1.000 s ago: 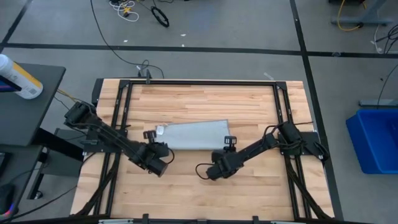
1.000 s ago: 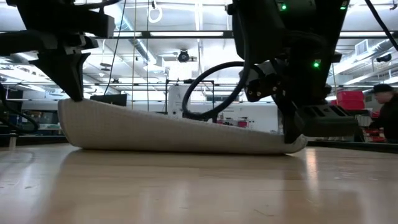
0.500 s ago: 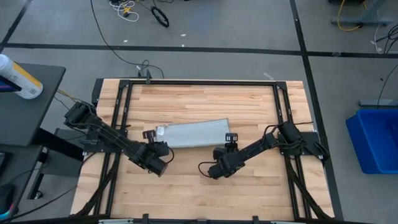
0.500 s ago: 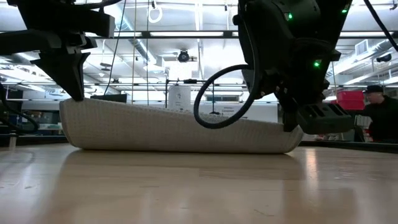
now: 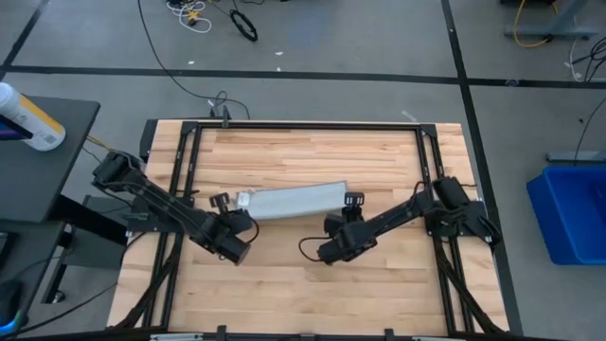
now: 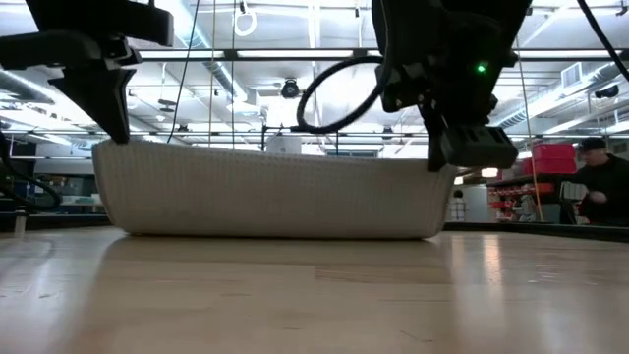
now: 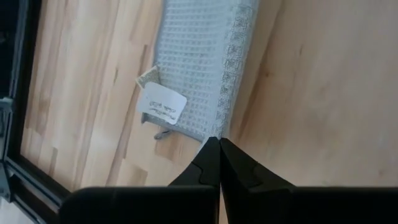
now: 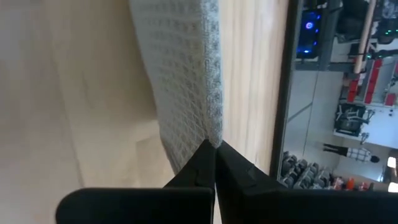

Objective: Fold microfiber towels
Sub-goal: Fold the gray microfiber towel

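Observation:
The pale grey-blue ribbed towel (image 5: 292, 201) lies across the middle of the table as a narrow strip. Its near long edge is raised, and in the low view (image 6: 275, 192) it stands like a low wall with its lower part on the wood. Its white tag (image 7: 163, 106) is at the left end. My left gripper (image 5: 235, 203) is shut on the towel's left raised corner. My right gripper (image 5: 348, 202) is shut on the right raised corner. My left gripper pinches the towel's near left corner (image 7: 217, 132) between its two fingers, on the hemmed edge, from above and pointing down. One layer or several, I cannot tell. The corner is lifted (image 6: 110, 146); the towel hangs below it onto the table. My right gripper pinches the towel's near right corner (image 8: 211, 134) between its two fingers, from above and pointing down. The corner is lifted (image 6: 444, 169) level with the left one. The edge between the two grippers runs nearly straight, and the cloth below rests on the table.
Black frame rails (image 5: 303, 126) run round the wooden table top (image 5: 303, 284). A bright blue bin (image 5: 573, 213) stands on the floor to the right. A side table with a bottle (image 5: 28, 118) is at the left. A person (image 6: 600, 187) shows in the room behind.
Both grippers have risen and gone toward the table's far edge, still shut on the corners. The right corner has come up off the wood to the height of the left one. The towel's near edge stands higher now; its far part has stayed on the table.

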